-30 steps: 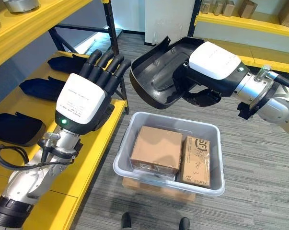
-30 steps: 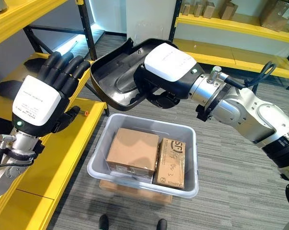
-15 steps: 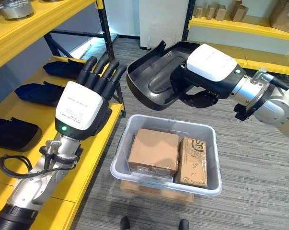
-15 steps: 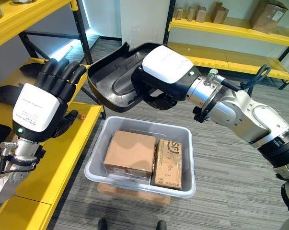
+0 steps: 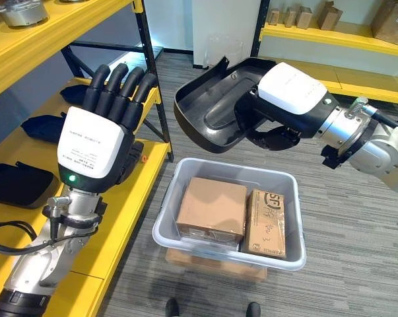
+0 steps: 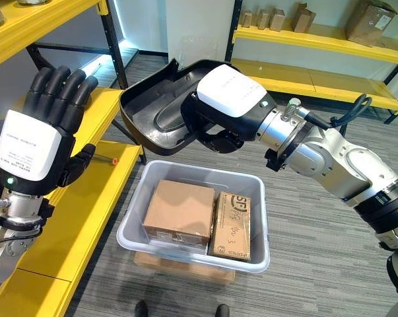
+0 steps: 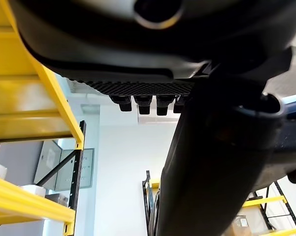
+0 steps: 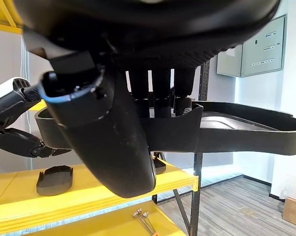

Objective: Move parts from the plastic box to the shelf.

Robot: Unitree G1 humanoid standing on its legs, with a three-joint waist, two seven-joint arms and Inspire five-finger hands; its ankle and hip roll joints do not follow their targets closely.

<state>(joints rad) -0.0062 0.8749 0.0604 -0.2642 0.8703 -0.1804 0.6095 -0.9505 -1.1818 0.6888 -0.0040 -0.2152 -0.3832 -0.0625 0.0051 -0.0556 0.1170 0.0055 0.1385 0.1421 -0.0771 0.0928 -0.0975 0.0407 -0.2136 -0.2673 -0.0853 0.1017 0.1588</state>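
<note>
In the left eye view, the right hand (image 5: 278, 115) grips a large black moulded plastic part (image 5: 208, 109), a glossy curved shell with a raised rim, fingers curled over its edge. It hangs in the air at 12 o'clock from the pale grey translucent plastic box (image 5: 230, 264), which holds a plain brown cardboard carton (image 5: 212, 208) and, touching it at 3 o'clock, a narrower printed cardboard carton (image 5: 266, 224). The left hand (image 5: 93, 139) is raised with fingers straight and spread, empty, over the yellow metal shelf (image 5: 129, 198). Three flat dark parts (image 5: 17, 181) lie on that shelf at 9 o'clock from the hand. Compared with half a second ago, the left hand has drawn further toward 9 o'clock, away from the black part, which has barely shifted.

In the right eye view, a small red-tipped tool (image 6: 106, 158) lies on the shelf just beside the left hand's thumb.

The left wrist view shows straight fingertips (image 7: 143, 104) against a white wall.

The right wrist view shows fingers (image 8: 160, 91) hooked over the black part's rim, thumb below it.
</note>
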